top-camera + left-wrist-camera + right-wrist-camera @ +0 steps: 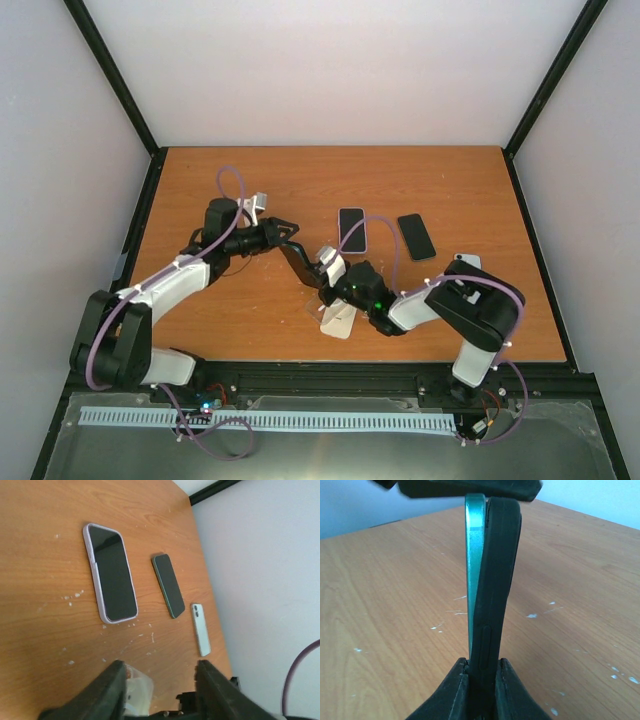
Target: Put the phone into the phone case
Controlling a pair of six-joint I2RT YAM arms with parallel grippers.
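The right claw (481, 677) is clamped on the lower end of a black phone case (501, 580), with a teal phone (475, 555) standing against the case's left face. Seen edge-on from the right wrist, both are upright above the counter (420, 180). The phone's long edge lies flush along the case near the top. Lower down, the case bulges outward. A dark bar crosses the top ends of the pair, but I cannot tell whether it touches them.

From above, this claw (330, 268) sits near the middle of the counter, slightly toward the near edge. There the held pair blurs into the dark fingers.

The left claw (160, 666) is partly open with nothing between its fingers. It hovers (285, 235) just left of the right claw.

Three spare handsets lie flat beyond them:
- A phone in a lavender case (111, 577) is nearest the claws.
- A dark green phone (168, 585) lies beside it, apart.
- A white phone (200, 629) lies close to the counter's right edge.

A clear plastic piece (338, 320) rests on the wood beneath the right arm, near the front edge.

Bare wood stretches across the far strip behind the handsets and along the left side around the left arm. The right arm's elbow crowds the near right corner.
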